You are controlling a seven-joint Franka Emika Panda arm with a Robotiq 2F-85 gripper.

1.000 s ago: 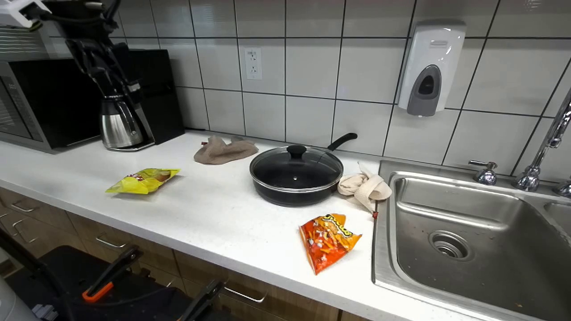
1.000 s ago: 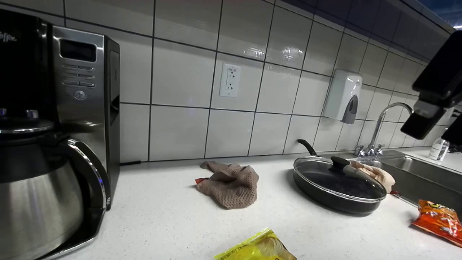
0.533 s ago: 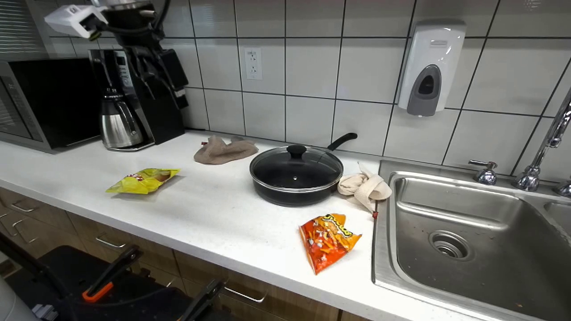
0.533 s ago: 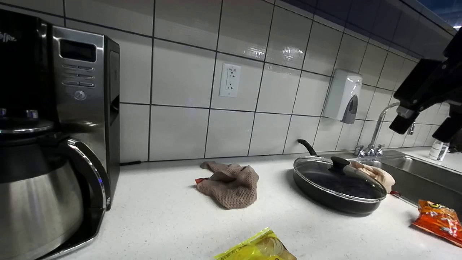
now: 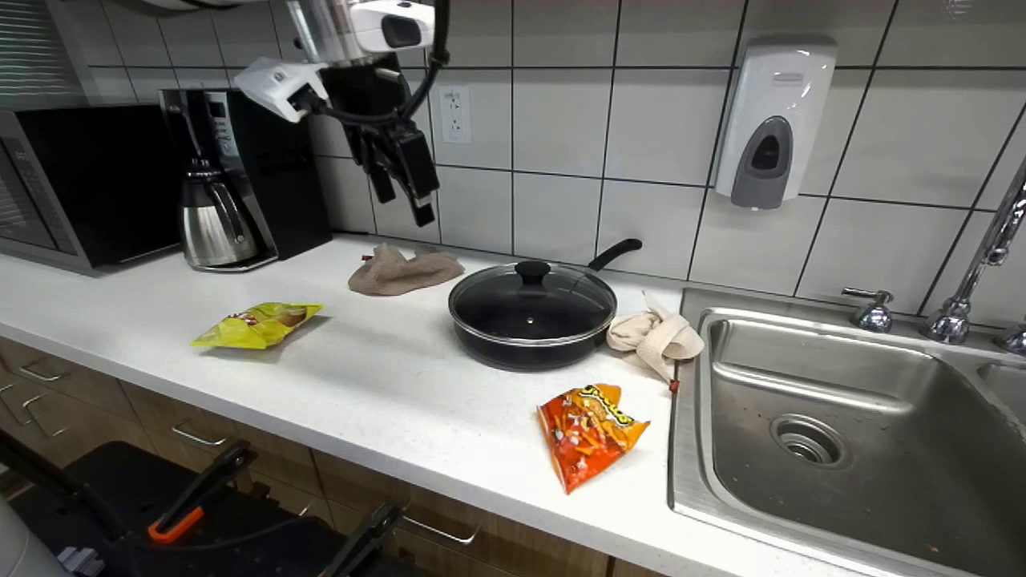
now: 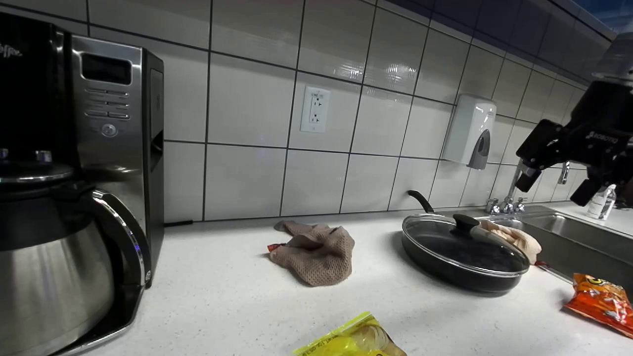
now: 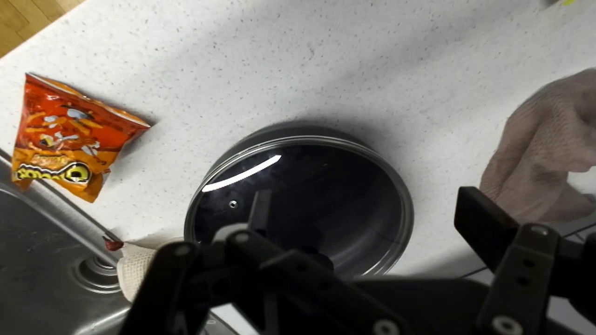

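My gripper (image 5: pixel 405 205) hangs in the air above the counter, its fingers spread with nothing between them. In the wrist view the gripper (image 7: pixel 368 209) stands wide over a black lidded pan (image 7: pixel 326 186), which is nearest below; one finger hides part of the lid's knob. The pan (image 5: pixel 532 320) rests on the counter with its glass lid on. A brown cloth (image 5: pixel 401 271) lies crumpled to its left near the wall, and a beige knotted cloth (image 5: pixel 656 336) sits against its right side. An orange-red snack bag (image 5: pixel 591 433) and a yellow bag (image 5: pixel 258 326) lie on the counter.
A coffee maker (image 5: pixel 280 168) with a steel carafe (image 5: pixel 216 228) and a microwave (image 5: pixel 96 184) stand at the back left. A steel sink (image 5: pixel 817 393) with a faucet (image 5: pixel 954 316) is at the right. The tiled wall carries a soap dispenser (image 5: pixel 773 128) and an outlet (image 5: pixel 455 114).
In an exterior view my gripper has swung right and slightly down, away from the coffee maker and toward the pan, staying open. The bags, cloths and pan have not moved.
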